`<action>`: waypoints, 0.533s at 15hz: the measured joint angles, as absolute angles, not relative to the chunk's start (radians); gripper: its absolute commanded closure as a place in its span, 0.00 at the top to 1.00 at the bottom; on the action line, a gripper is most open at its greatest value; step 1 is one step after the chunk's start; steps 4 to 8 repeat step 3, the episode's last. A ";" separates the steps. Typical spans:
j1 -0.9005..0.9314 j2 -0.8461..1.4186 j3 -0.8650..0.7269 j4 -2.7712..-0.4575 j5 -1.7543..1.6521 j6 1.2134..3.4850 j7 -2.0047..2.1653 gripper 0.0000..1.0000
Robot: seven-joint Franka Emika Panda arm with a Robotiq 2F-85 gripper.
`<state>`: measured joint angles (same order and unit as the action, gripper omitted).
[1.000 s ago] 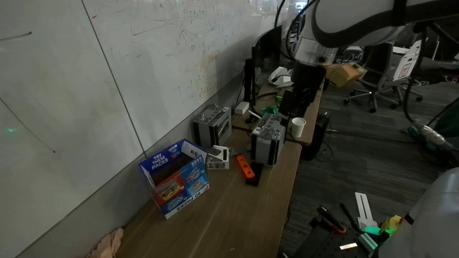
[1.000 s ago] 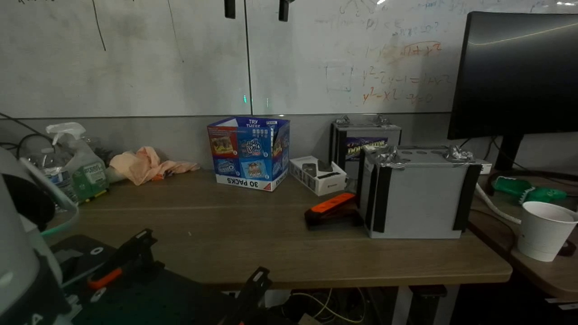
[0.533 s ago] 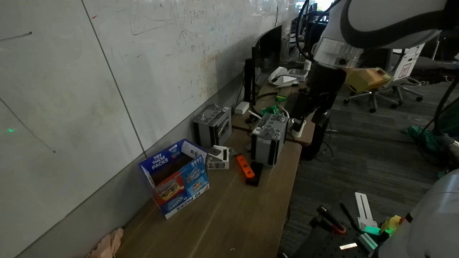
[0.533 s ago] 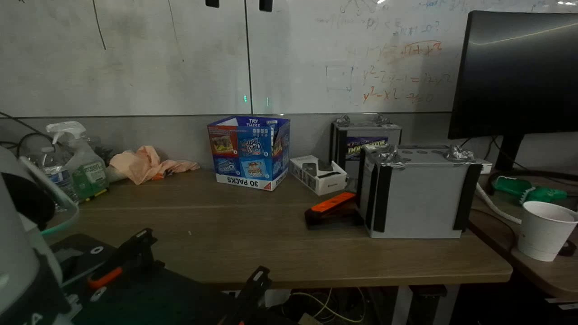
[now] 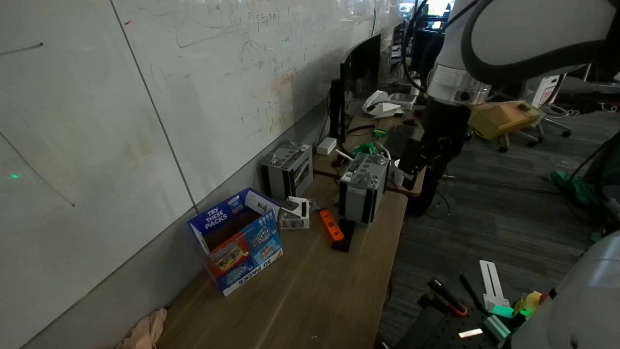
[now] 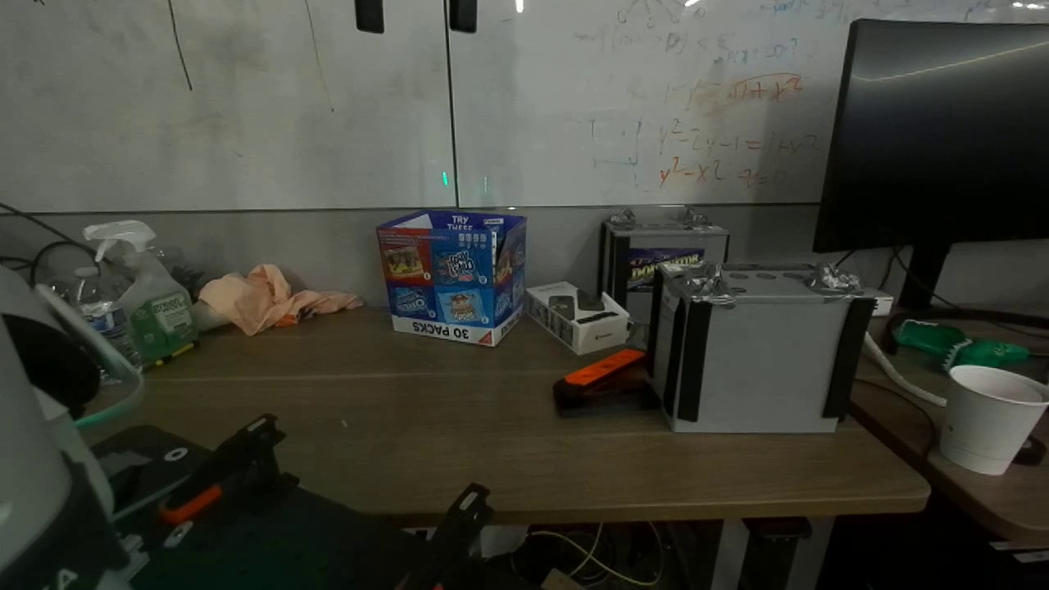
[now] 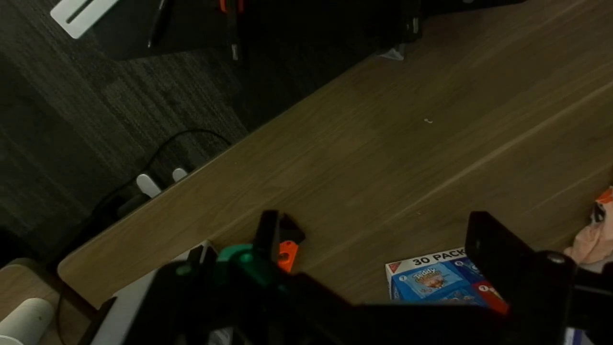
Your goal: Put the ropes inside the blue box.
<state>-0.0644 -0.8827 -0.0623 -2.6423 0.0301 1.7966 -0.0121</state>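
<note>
The blue box [image 5: 249, 247], printed with snack packs, stands open-topped on the table against the whiteboard wall; it also shows in an exterior view [image 6: 449, 274]. In the wrist view its printed side [image 7: 431, 280] is partly hidden by the gripper. A white rope-like cord [image 6: 897, 378] lies on the side table behind a grey case; no other rope can be made out. My gripper [image 7: 375, 218] is open, with nothing between its fingers. It hangs above the table's front side, apart from the box; its fingertips show at the top of an exterior view [image 6: 416, 16].
Two grey cases [image 5: 363, 189] [image 6: 664, 233] with foil on top stand beside the box. A small white carton [image 6: 578, 319], an orange tool [image 6: 606, 369], a white cup [image 6: 992, 418], a green item [image 6: 983, 354], a monitor [image 6: 942, 139] and a peach cloth [image 6: 262, 299] are around.
My gripper has moved away from above the nearer grey case, toward the table's front, and its fingertips have shifted left in an exterior view. It stays open. The box and other objects have not moved.
</note>
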 measured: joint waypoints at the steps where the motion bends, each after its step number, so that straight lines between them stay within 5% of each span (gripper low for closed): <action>1: -0.067 -0.885 -0.061 -2.645 0.021 1.792 -0.008 1.00; 8: -0.071 -0.894 -0.060 -2.655 -0.003 1.791 -0.005 1.00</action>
